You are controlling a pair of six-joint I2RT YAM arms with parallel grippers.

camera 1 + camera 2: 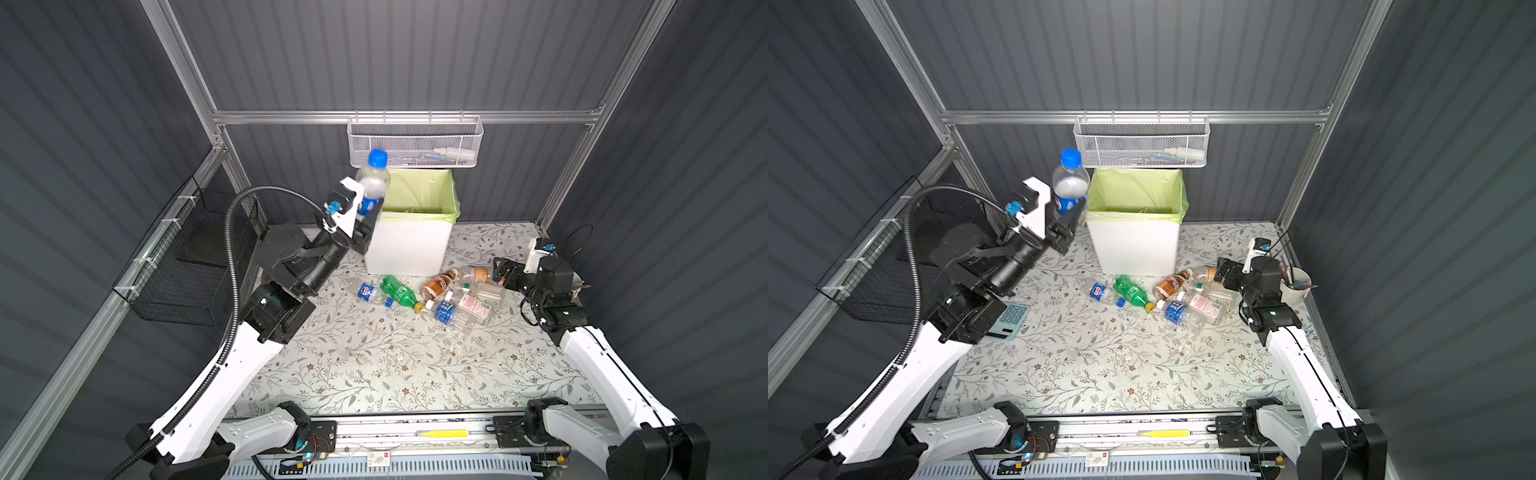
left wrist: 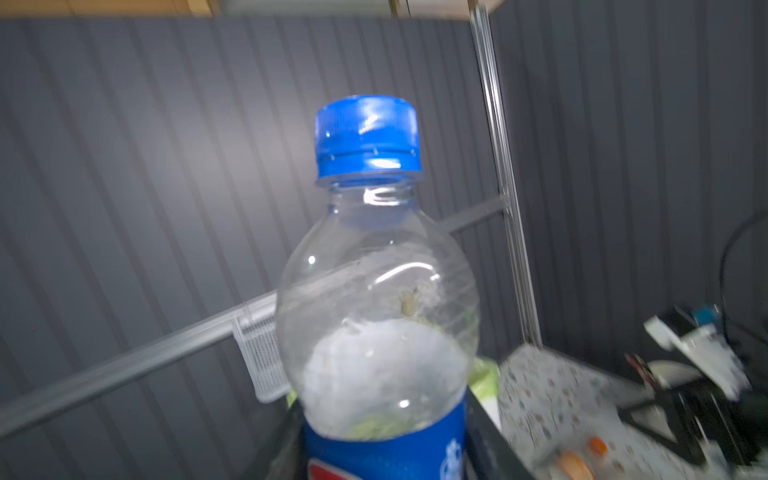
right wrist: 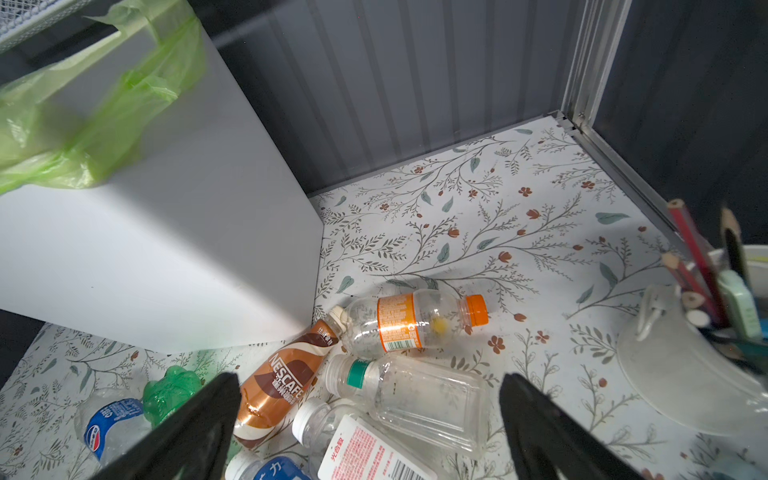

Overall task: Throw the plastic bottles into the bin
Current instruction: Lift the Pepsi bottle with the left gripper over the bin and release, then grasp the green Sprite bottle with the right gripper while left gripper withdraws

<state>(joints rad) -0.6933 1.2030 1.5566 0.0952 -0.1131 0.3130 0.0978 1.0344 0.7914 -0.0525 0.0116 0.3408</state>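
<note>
My left gripper (image 1: 368, 210) (image 1: 1065, 208) (image 2: 384, 453) is shut on a clear plastic bottle (image 1: 374, 183) (image 1: 1070, 183) (image 2: 374, 311) with a blue cap and blue label. It holds the bottle cap-up in the air beside the left rim of the bin (image 1: 409, 245) (image 1: 1133, 245) (image 3: 166, 249), which is white with a green liner. Several bottles lie in front of the bin: a blue-labelled one (image 1: 370, 293), a green one (image 1: 399, 291), a brown one (image 3: 282, 382), an orange-labelled one (image 3: 411, 324) and a clear one (image 3: 415, 399). My right gripper (image 1: 498, 270) (image 1: 1221, 270) (image 3: 370, 380) hangs open just above this pile, holding nothing.
A white mesh basket (image 1: 415, 145) hangs on the back rail above the bin. A black wire basket (image 1: 187, 266) hangs on the left wall. A pale blue calculator (image 1: 1011, 318) lies under the left arm. A white cup of pens (image 1: 1293, 286) (image 3: 685, 374) stands by the right arm.
</note>
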